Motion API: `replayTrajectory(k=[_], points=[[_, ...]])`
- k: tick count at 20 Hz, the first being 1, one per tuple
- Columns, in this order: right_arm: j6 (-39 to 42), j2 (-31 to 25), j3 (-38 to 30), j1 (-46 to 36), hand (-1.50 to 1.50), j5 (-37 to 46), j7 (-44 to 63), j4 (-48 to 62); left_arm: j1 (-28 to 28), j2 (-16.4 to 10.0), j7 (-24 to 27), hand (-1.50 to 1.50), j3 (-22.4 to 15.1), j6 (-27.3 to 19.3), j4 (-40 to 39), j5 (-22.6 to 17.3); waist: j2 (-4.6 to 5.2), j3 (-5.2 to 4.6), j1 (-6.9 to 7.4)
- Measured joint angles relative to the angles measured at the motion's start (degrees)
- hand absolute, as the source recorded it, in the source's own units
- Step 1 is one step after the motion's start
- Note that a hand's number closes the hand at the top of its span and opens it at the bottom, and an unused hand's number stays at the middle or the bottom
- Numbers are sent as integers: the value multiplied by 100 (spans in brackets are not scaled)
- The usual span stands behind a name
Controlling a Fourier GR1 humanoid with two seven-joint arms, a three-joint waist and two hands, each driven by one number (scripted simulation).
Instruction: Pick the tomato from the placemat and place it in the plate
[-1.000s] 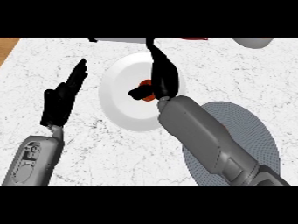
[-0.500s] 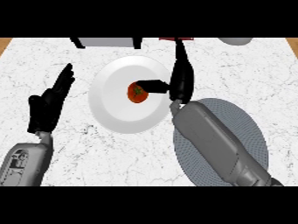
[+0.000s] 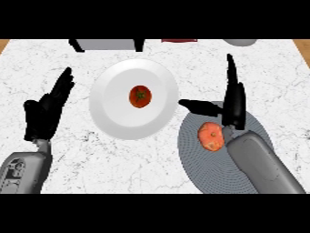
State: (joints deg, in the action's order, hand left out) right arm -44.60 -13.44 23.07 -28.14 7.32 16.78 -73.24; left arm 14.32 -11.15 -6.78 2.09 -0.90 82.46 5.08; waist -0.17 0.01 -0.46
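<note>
Right hand is now sitting clear of the plate, off its 3 o'clock rim, having been right beside the tomato half a second ago; fingers straight, thumb spread wide, holding nothing. Tomato is lying alone at the centre of the glossy white round plate: round, no clear long axis, stem spot facing up. Left hand is resting open at 9 o'clock. An orange-red fruit is lying on the ribbed grey round placemat.
</note>
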Motion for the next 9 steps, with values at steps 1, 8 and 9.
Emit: replayTrajectory(k=[1,8,9], points=[[136,-145,-65,173,-150,-43,-59,-172,-12,-1,36,0,24,10,-30,-7,2,0,-1],[830,-361,-697,1065,-150,-321,-797,-627,-13,173,196,0,-23,-53,-125,129,12,0,26],[953,-413,-813,1171,-150,-377,-930,-633,-2,174,186,0,-19,-51,-140,147,14,0,27]])
